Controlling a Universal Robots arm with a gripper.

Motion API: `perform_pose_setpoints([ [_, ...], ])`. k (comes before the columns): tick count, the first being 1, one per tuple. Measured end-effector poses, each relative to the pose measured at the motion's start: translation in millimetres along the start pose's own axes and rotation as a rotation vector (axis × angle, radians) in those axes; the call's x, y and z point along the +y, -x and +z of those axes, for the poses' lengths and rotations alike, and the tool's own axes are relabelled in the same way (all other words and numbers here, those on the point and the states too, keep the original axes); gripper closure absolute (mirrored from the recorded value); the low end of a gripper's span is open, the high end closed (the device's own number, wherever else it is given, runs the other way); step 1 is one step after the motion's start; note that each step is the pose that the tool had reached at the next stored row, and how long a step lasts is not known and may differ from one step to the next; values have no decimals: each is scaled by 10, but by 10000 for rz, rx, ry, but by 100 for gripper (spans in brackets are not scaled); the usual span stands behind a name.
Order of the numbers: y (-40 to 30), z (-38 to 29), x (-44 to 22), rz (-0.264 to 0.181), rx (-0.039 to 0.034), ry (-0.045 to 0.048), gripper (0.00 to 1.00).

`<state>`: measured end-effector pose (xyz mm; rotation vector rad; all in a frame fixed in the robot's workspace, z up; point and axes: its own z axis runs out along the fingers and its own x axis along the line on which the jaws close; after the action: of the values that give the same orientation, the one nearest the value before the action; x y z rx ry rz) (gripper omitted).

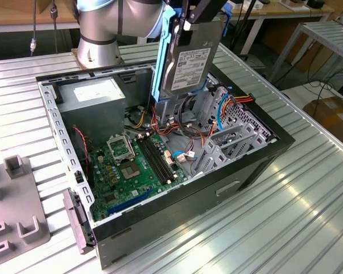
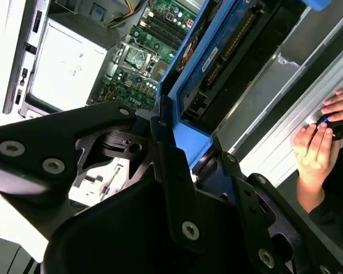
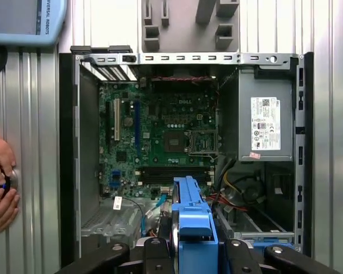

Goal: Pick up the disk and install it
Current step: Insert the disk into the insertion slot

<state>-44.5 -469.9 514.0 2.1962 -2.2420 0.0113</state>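
Observation:
The disk is a flat black drive with a white label and bright blue side rails. It hangs on edge over the open computer case, its lower end just above the red and orange cables beside the grey drive cage. My gripper is shut on its upper end. In the second wrist view the black fingers clamp the blue rail, with the disk reaching away toward the motherboard. In the first wrist view the gripper holds the blue end tab of the disk above the case.
Inside the case lie a green motherboard and a grey power supply. A grey fixture sits on the ribbed metal table at the exterior view's left. A person's hand rests on the table beside the case.

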Motion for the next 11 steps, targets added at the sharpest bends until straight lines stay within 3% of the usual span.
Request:
perform_pose_setpoints([
  [4,-131,4,-41,0,-1,0,63],
  [11,-456,26,-71,1,0,0,63],
])
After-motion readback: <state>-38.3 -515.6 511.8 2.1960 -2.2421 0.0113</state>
